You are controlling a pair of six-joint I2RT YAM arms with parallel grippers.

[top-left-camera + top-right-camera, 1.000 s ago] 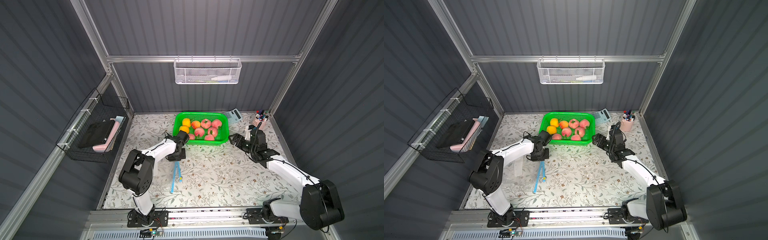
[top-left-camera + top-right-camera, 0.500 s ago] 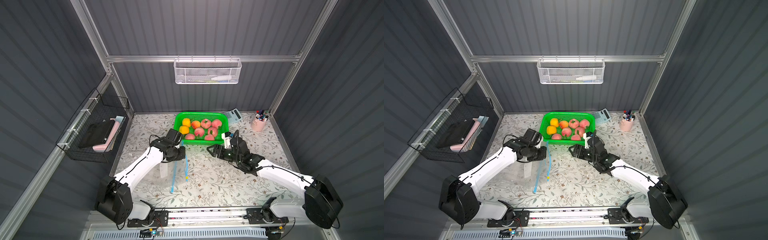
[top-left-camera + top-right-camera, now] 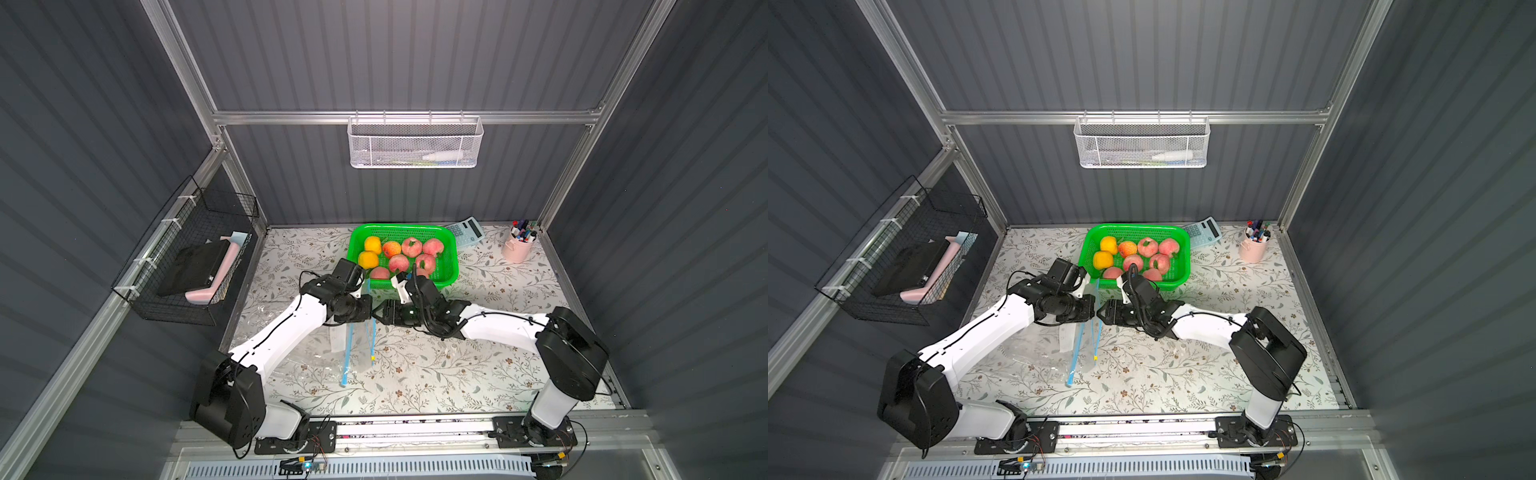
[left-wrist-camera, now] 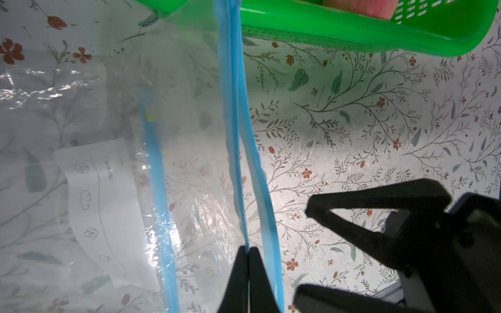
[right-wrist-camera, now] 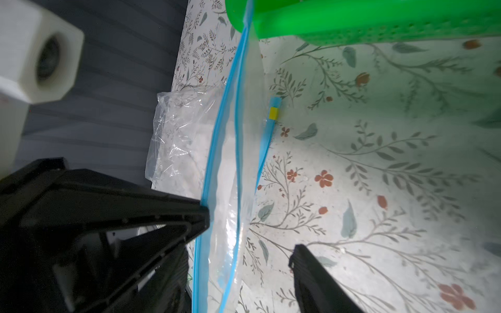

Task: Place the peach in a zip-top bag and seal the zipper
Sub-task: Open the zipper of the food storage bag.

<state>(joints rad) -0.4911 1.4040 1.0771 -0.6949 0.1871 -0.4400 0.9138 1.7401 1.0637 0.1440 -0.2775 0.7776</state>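
Observation:
A clear zip-top bag (image 3: 332, 357) with a blue zipper edge (image 4: 233, 122) lies partly on the table, its mouth lifted. My left gripper (image 4: 248, 250) is shut on one blue lip of that mouth. My right gripper (image 5: 241, 260) faces it from the other side, open, with the other lip running between its fingers (image 4: 309, 210). In both top views the two grippers (image 3: 368, 311) (image 3: 1102, 311) meet tip to tip just in front of the green basket (image 3: 453, 266). Several peaches (image 3: 399, 262) lie in the basket, none in the bag.
Two oranges (image 3: 370, 252) share the basket. A calculator (image 3: 465, 230) and a pink pen cup (image 3: 517, 249) stand at the back right. A black wire basket (image 3: 195, 266) hangs on the left wall and a white mesh basket (image 3: 411, 143) on the back wall.
My left gripper has pulled the bag's zipper edge up off the table and toward the middle. The right arm has swung in from the right to the bag's mouth, and its jaws have narrowed.

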